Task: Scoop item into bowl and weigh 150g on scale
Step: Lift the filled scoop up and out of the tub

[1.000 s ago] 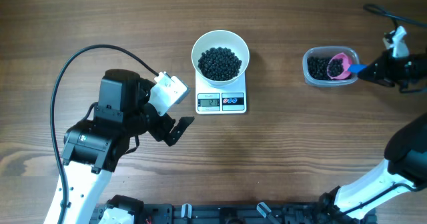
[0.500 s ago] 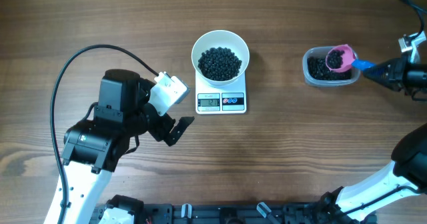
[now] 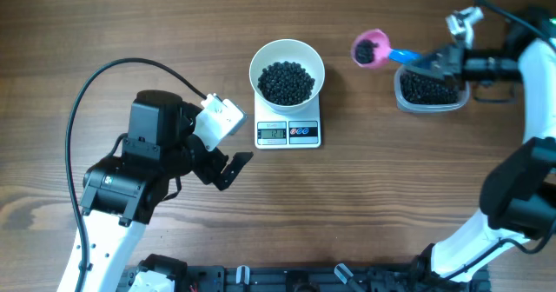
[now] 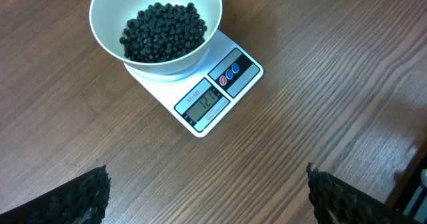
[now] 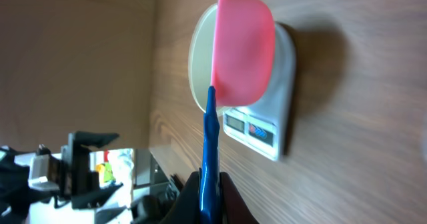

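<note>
Two arms at a wooden table: the right gripper, clamped on a pink plastic scoop by its blue handle, holds it loaded between the clear plastic tub and the round white bowl of small black beads atop the white digital scale; the left gripper gapes open.

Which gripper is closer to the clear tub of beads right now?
Right. The right gripper hangs over the clear tub, at its far rim, shut on the handle of the scoop. The left gripper sits open across the table, on the other side of the scale.
</note>
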You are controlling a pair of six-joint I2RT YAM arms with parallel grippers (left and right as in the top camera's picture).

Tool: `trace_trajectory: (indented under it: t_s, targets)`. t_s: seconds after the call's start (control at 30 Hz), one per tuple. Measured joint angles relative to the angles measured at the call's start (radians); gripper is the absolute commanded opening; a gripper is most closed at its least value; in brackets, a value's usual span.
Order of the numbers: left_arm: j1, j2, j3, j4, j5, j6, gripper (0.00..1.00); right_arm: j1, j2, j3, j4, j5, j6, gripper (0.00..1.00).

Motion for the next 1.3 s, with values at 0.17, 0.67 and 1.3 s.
trace_trajectory:
  t_s: [0.17,0.67,1.3]
  targets:
    - [0.0,0.0,0.0,0.0,0.0,0.0,1.0,0.185,-0.001,-0.012,0.404,-0.091,0.383,0.05]
    - [0.0,0.0,0.0,0.0,0.0,0.0,1.0,0.293,-0.01,-0.023,1.187,-0.166,1.143,0.04]
    - [0.0,0.0,0.0,0.0,0.0,0.0,1.0,0.306,-0.01,-0.021,0.975,-0.245,1.019,0.05]
